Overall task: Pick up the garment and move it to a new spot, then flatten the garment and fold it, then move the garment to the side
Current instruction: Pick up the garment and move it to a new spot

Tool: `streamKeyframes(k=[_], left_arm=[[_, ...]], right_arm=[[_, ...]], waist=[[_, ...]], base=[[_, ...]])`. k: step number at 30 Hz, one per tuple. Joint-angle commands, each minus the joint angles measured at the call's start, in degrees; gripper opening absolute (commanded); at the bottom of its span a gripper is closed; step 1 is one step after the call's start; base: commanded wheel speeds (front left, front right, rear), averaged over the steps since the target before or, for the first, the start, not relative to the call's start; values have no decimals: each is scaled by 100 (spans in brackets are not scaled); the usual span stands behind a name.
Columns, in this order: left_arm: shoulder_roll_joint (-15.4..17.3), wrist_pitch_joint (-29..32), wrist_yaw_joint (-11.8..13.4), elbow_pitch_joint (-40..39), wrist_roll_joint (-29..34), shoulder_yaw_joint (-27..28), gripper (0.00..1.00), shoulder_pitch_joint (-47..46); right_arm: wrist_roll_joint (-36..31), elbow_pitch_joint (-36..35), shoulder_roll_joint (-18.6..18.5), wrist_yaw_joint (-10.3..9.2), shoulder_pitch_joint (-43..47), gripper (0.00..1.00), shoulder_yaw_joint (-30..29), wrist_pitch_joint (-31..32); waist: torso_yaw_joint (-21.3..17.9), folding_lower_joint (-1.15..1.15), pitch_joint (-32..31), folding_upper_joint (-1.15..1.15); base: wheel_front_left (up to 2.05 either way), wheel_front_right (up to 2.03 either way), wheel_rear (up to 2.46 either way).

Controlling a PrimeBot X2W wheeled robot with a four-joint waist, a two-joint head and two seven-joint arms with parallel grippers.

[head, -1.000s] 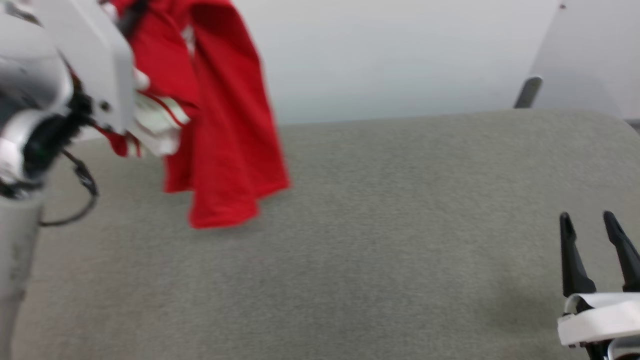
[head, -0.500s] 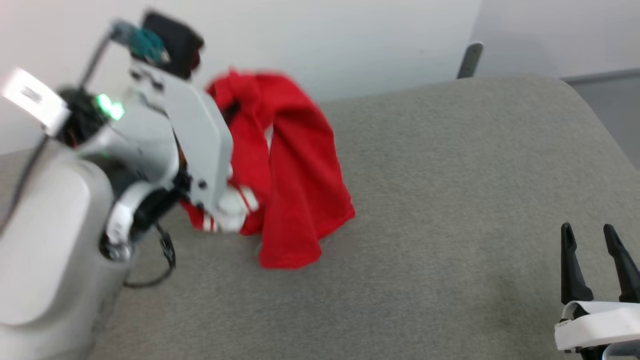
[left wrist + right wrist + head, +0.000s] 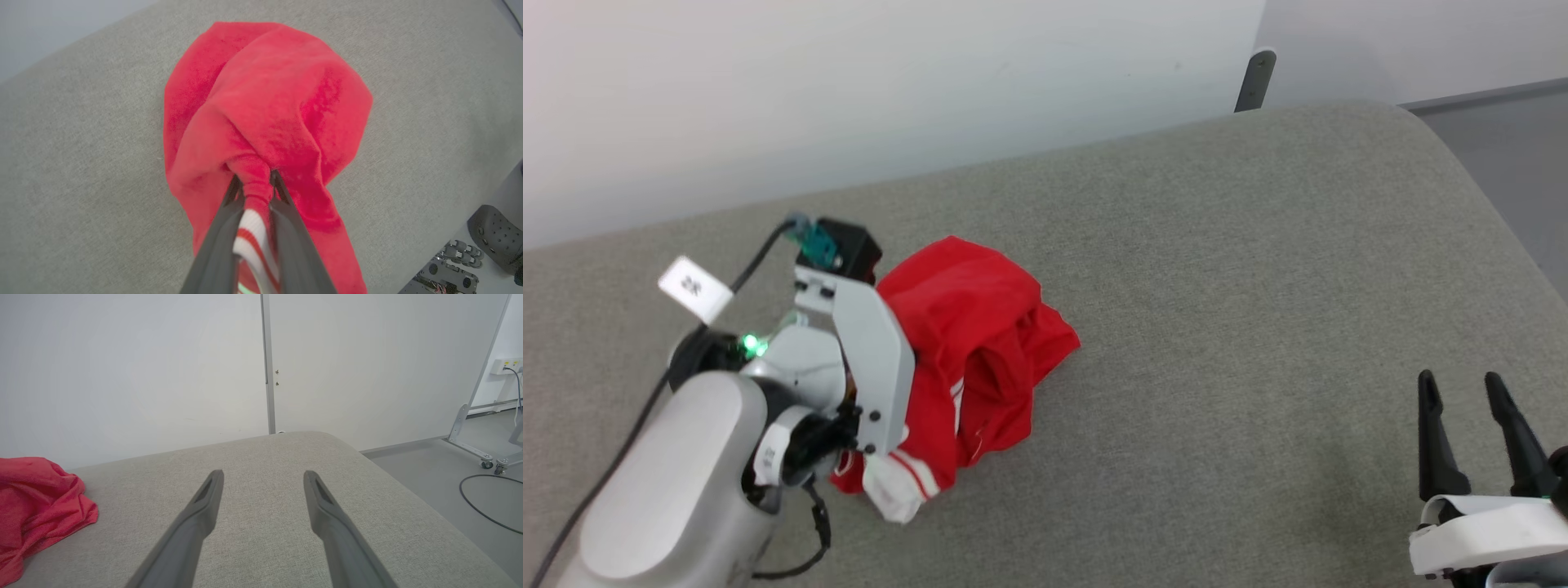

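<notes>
The garment (image 3: 980,343) is a red shirt with a white, red-striped sleeve end, bunched in a heap on the grey cushioned surface (image 3: 1217,286) at its left. My left gripper (image 3: 254,179) is shut on a pinch of red cloth at the heap's near side, with the striped sleeve (image 3: 251,232) running between its fingers. In the head view the pale left wrist covers those fingers and part of the shirt. My right gripper (image 3: 1459,384) stands open at the lower right, away from the garment (image 3: 36,502), with nothing between its fingers (image 3: 204,498).
A pale wall rises behind the surface, with a dark post (image 3: 1254,80) at its far edge. Grey floor lies off the right edge, holding a wheeled metal stand (image 3: 486,457) and a cable (image 3: 486,506). A dark perforated shoe (image 3: 496,237) sits off the near edge.
The garment has come down from hanging in the air to a heap on the surface, still in my left gripper. The head camera has shifted. The right gripper has stayed open.
</notes>
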Motion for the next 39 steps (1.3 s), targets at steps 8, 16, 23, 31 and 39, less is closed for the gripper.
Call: streamKeyframes(k=[8,16,23,31,39], left_arm=[[-174,-363,-243,849,-205,-36,9,324],[-419,-811,-588,1668,-336,-105,100,331],[-476,-1024,-799,1905,-403,-71,100,159],[-231,-1509,-896,1475,-389,174,100,238],[-39,-2894,-1098,878,-348,590,100,779]], right_arm=[[43,31,30,2,-48,100,171,57],[83,3,-57,2,-66,100,257,146],[118,-32,-156,2,5,100,328,227],[154,-88,-304,2,64,100,434,276],[160,-55,-438,2,57,100,566,175]], waist=[[83,0,-122,0],[287,0,-263,0],[545,0,-492,0],[888,0,-749,0],[1213,0,-959,0]], base=[[0,0,0],[0,0,0],[0,0,0],[0,0,0],[0,0,0]])
